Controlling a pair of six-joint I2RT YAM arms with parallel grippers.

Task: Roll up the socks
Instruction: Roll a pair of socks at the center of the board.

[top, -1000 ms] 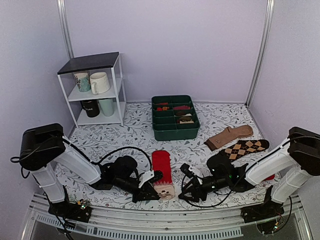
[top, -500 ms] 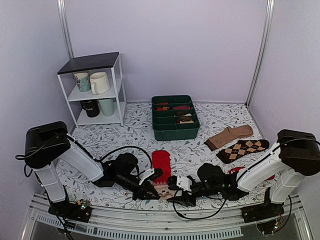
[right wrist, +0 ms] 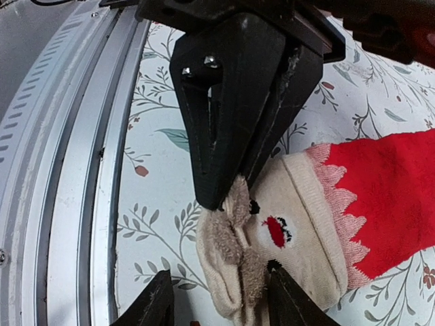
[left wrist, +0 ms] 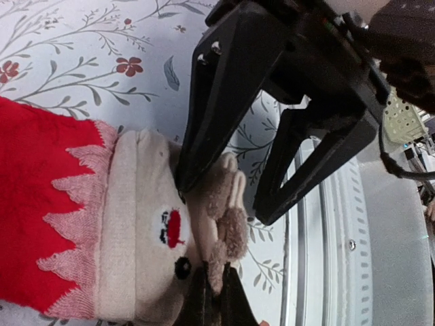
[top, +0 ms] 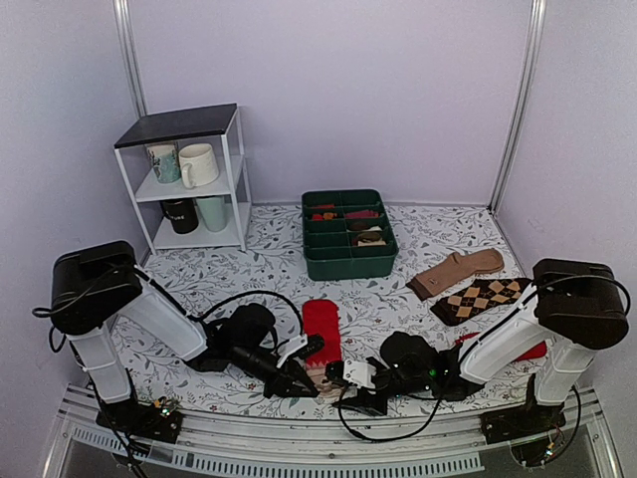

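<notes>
Close to the near edge of the bench [top: 269, 261], between the two arms, the socks [top: 321, 334] lie flat and stretched out, with the red part running toward the far side and the pale beige end nearest the rail. No fold or curl shows along them except at the beige tip, which is bunched and folded up, so I judge the task barely begun: the beige end is only being taken hold of, and all of the rolling is left to do. Whether two socks lie stacked there cannot be told from these views

Both arms are folded low, their forearms nearly along the bench, reaching inward so that the claws meet almost nose to nose over the beige end. The left claw [left wrist: 214, 302] comes in from the left and is closed, its tips pinched on the fuzzy beige fabric at the very tip. The right claw [right wrist: 221, 305] comes in from the right with its jaws partly apart, one on each side of that same tip and a little gap showing beside the fabric, so it straddles the end without clamping it. Its dark fingers stand just beside the left claw's, nearly touching
</notes>
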